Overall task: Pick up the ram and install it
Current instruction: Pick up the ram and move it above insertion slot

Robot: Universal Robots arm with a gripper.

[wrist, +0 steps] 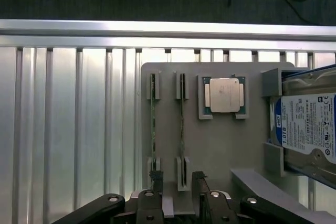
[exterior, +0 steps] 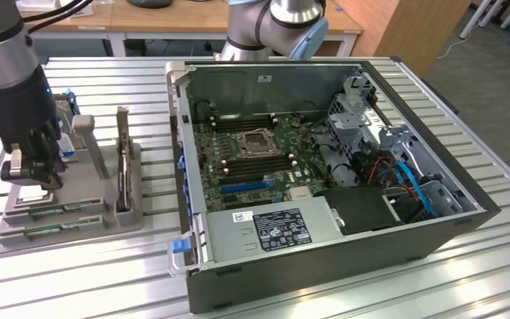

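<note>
Over slatted metal desk, beside open computer case: arm, cropped above, pointing straight down at grey holder. Hard drive cut off at frame edge. Jaws spread apart astride ram, gripping nothing. Stands on edge in slot beside processor, long axis running away from jaws.

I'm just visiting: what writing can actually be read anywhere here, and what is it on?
"1.0TB": blue label of the hard drive, printed sideways.
Rest of that label: too small to read.
Black label and white sticker on the power supply: too small to read.
Processor chip: no markings readable.
</note>
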